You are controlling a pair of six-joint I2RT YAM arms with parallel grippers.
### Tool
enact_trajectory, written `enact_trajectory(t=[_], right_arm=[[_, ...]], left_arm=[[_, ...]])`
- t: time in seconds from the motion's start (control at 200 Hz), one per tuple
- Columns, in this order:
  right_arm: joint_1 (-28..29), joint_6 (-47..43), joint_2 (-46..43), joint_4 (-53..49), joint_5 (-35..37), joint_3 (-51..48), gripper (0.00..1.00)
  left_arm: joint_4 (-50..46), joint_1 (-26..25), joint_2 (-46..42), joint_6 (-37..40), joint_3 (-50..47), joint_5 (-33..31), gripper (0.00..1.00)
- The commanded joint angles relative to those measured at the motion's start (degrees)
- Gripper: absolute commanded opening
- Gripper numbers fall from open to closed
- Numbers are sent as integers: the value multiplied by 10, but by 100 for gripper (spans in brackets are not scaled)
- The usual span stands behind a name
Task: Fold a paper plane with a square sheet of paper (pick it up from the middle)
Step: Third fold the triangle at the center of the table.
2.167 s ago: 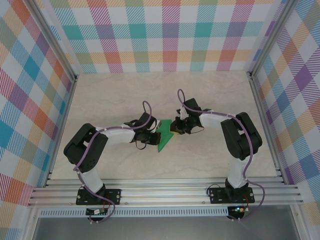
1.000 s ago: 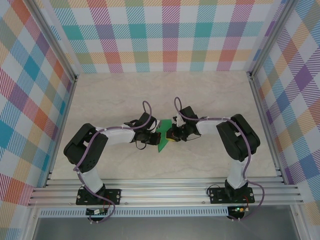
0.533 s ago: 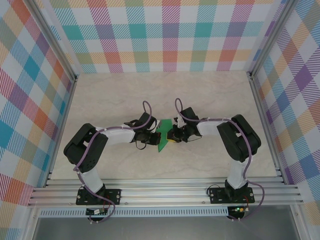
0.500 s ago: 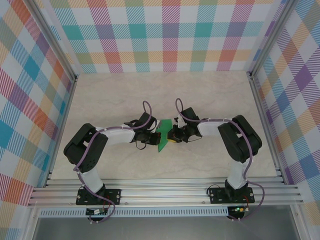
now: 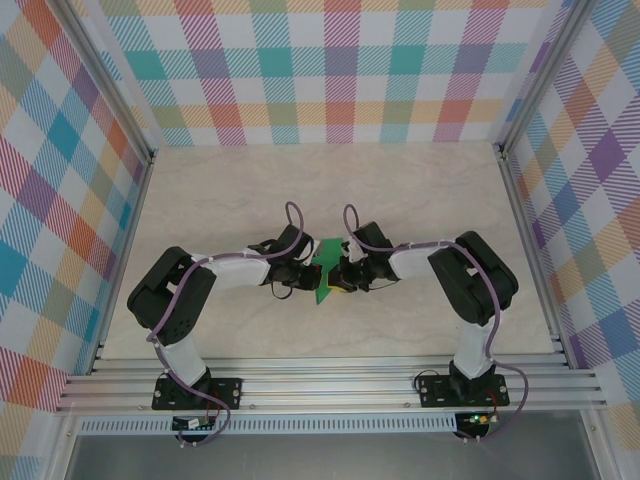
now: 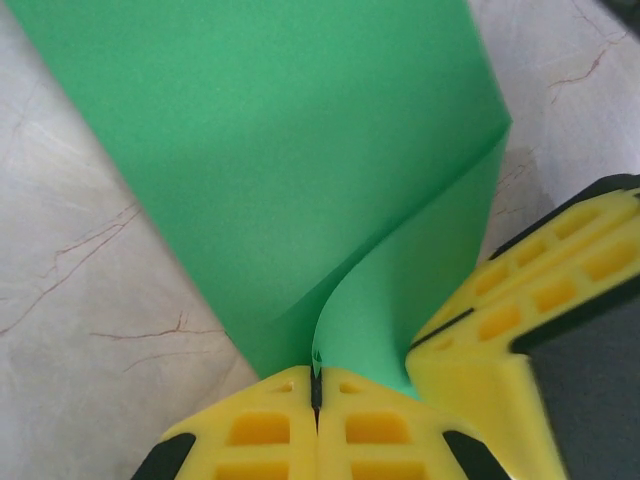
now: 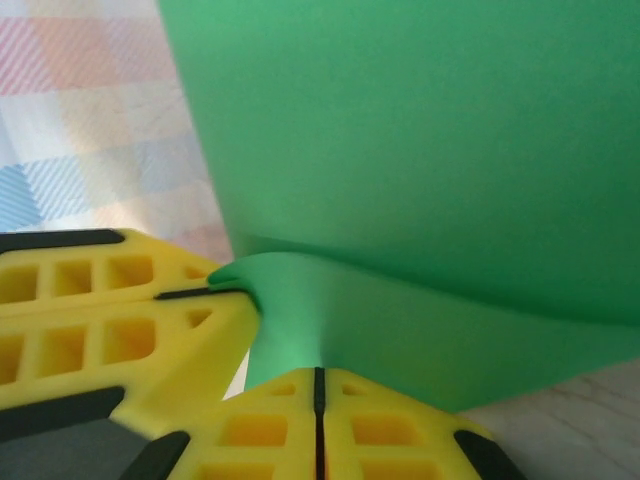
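Note:
The bright green sheet of paper [image 5: 327, 250] is curled over in a flap along one edge, in the middle of the table between both arms. My left gripper [image 5: 308, 272] is shut on its near edge from the left. In the left wrist view the paper [image 6: 300, 150] rises curled out of the closed left gripper [image 6: 316, 385]. My right gripper [image 5: 340, 278] is shut on the same edge from the right. In the right wrist view the paper [image 7: 420, 150] stands above the closed right gripper [image 7: 318, 378], with the left fingers [image 7: 120, 330] pinching a flap right beside it.
The pale marble tabletop [image 5: 420, 200] stretches behind and to both sides of the arms. Checked walls enclose it at the back and sides. Aluminium rails [image 5: 330, 385] run along the near edge by the arm bases.
My right gripper has moved nearer and slightly left, closing in on the left gripper with the paper's edge in it. The left arm has stayed put.

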Motion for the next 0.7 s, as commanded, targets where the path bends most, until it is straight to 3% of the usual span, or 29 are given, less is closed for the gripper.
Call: enact_trajectory(t=[0.0,0.355,0.695], right_arm=[[3,1,19,2,17,-2,8],[7,19,-62,27,5,-38,10],[39,40,-24,55,25,-37,9]], left_arm=[[-19,10,11,10,-5,-13,1],[-22,10,11,13,-3,-14,0],[-21,10,14,16,-3,-9,0]])
